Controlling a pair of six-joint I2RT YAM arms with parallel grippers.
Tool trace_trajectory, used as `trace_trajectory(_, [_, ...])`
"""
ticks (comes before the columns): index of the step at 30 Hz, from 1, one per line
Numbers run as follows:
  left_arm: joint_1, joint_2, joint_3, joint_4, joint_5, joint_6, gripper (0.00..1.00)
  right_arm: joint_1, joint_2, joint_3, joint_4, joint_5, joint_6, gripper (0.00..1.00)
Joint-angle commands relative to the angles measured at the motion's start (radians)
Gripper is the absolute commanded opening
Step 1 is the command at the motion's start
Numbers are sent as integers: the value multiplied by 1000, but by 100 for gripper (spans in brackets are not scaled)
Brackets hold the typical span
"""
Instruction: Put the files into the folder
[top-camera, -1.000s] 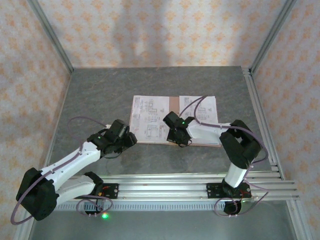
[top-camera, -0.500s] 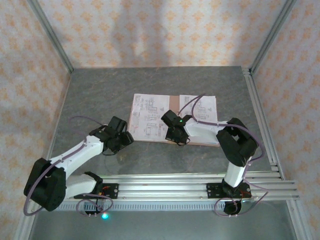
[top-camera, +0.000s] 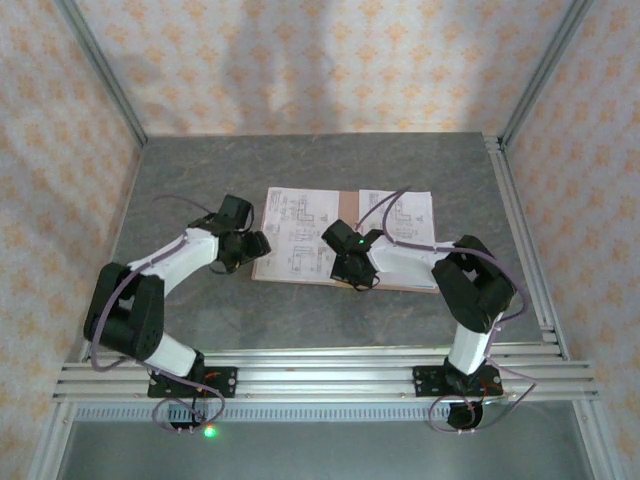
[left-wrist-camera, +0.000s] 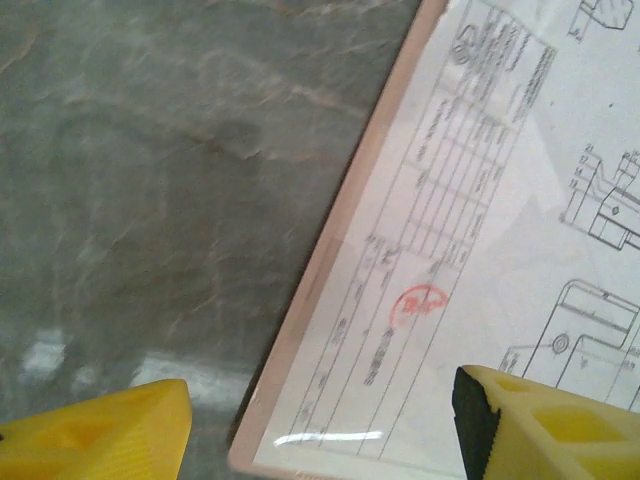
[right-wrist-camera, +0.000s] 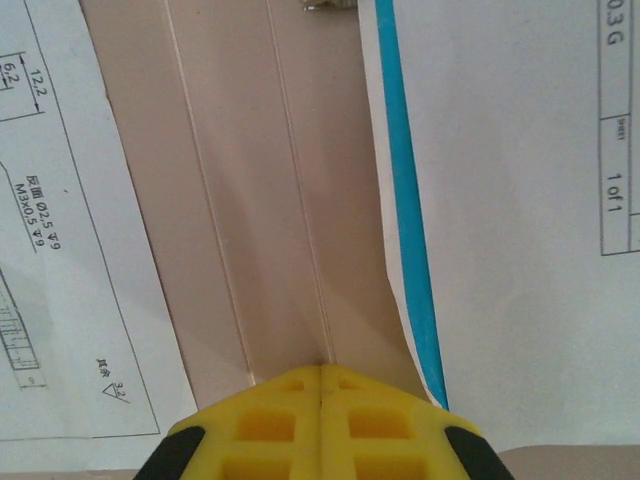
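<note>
Though laid open and flat at the middle of the table (top-camera: 200, 180), listed first: folder (top-camera: 346, 200), pinkish-brown card, bare along its central fold. Carries the files (top-camera: 295, 235), printed white sheets on both leaves, apparently in place for closing. Right gripper (top-camera: 357, 278): closed, empty, tips pressed together at the fold by the folder's near edge, probably to pin the card against sliding. Left gripper (top-camera: 254, 246): spread wide at the folder's left edge, gripping nothing, likely lined up to catch and lift that leaf. Resolved from the right wrist, too fine to tell overhead: teal-blue sheet (right-wrist-camera: 405, 200) peeking from under the right-hand page, small metal fastener (right-wrist-camera: 328, 5) at the fold. Resolved from the left wrist: red stamp (left-wrist-camera: 420, 300) on the left page, narrow card margin beyond the paper, yellow fingers (left-wrist-camera: 540, 425) straddling the near corner.
</note>
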Motion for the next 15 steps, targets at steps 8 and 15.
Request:
trace_trajectory(8, [3, 178, 132, -55, -51, 146, 68, -14, 82, -33, -56, 11, 4, 0])
trace_trajectory(15, [-12, 149, 61, -11, -5, 120, 69, -19, 88, -33, -53, 7, 3, 0])
